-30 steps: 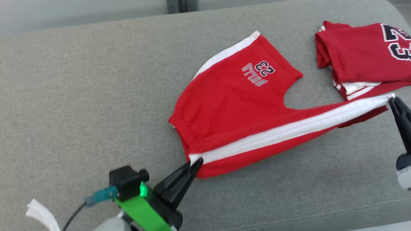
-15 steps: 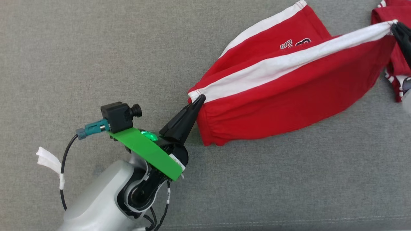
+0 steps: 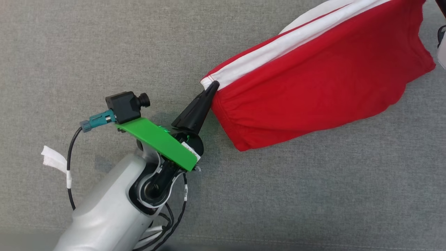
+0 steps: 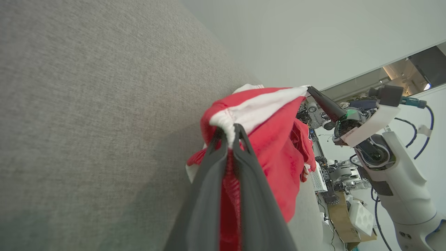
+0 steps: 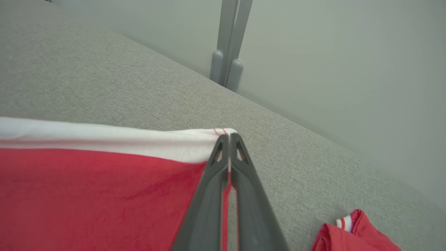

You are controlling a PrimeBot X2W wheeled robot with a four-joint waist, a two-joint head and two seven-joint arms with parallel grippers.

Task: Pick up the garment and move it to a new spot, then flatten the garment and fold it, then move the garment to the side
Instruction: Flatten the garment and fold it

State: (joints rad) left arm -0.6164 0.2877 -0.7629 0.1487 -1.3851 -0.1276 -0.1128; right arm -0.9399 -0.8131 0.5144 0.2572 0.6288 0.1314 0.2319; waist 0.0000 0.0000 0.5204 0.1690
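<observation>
Red white-striped jersey shorts [image 3: 313, 80], on the grey fabric cushion [image 3: 104, 52] a second ago, now hang taut between left gripper [image 3: 213, 86] and right gripper [image 5: 228, 137], both pinching the stripe; fold in half nearly done.

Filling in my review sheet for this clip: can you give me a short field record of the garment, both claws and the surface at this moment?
garment: red shorts with a white side stripe, pulled out along the stripe, red cloth hanging below it
left claw: shut on the waistband end of the stripe
right claw: shut on the stripe's other end
surface: grey woven fabric cushion
nearby: second red garment with white trim, lying apart on the cushion
stage: shorts held at both ends, fold in half nearly done
</observation>
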